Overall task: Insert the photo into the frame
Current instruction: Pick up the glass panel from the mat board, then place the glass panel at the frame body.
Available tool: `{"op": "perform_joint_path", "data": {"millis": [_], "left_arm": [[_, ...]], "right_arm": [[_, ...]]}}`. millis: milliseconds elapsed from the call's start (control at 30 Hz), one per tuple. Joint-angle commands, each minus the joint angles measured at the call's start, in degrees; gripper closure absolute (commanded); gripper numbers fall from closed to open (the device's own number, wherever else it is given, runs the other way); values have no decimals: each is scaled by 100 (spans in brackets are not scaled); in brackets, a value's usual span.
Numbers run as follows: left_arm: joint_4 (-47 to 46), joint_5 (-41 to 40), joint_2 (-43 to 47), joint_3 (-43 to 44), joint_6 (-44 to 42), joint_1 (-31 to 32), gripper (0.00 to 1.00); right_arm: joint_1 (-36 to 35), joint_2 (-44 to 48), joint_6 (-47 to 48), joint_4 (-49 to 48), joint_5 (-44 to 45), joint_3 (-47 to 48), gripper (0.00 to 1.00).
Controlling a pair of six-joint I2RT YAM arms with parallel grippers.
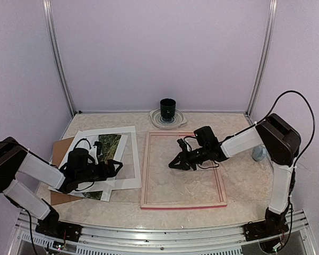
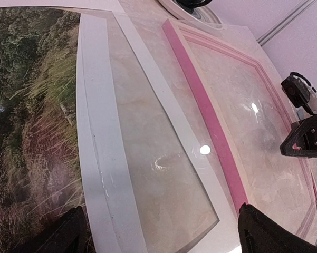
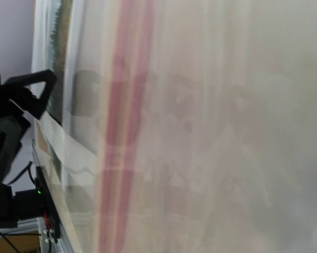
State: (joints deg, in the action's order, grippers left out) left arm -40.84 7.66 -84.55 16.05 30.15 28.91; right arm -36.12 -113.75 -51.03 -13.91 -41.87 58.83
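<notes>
The photo lies at the left of the table with a white mat board partly over it; in the left wrist view the photo shows trees and grass. The frame lies flat in the middle, its pink rim showing. My left gripper hovers open over the mat board, and its dark fingertips hold nothing. My right gripper is low inside the frame's left half and looks shut; nothing visible is in it. The right wrist view is blurred and shows the pink rim, with my left arm at its left edge.
A brown backing board sticks out under the photo at far left. A black cup stands on a round plate at the back. A clear pane seems to lie over the mat's opening. The right gripper shows across the frame.
</notes>
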Motion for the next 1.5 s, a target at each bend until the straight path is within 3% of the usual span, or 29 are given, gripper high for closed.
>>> {"op": "perform_joint_path", "data": {"millis": [0,367,633,1467], "left_arm": [[-16,68,86,-68,26,-52,1],[521,-44,207,226,163,-32,1],[-126,-451,309,-176,148,153,1],[-145,-417,536,-199,-1,41,1]], "right_arm": [[145,300,462,527,-120,-129,95],[394,498,1040,1083,-49,-185,94],[470,620,1207,1260,29,-268,94],[669,939,1626,1775,223,-433,94]]}}
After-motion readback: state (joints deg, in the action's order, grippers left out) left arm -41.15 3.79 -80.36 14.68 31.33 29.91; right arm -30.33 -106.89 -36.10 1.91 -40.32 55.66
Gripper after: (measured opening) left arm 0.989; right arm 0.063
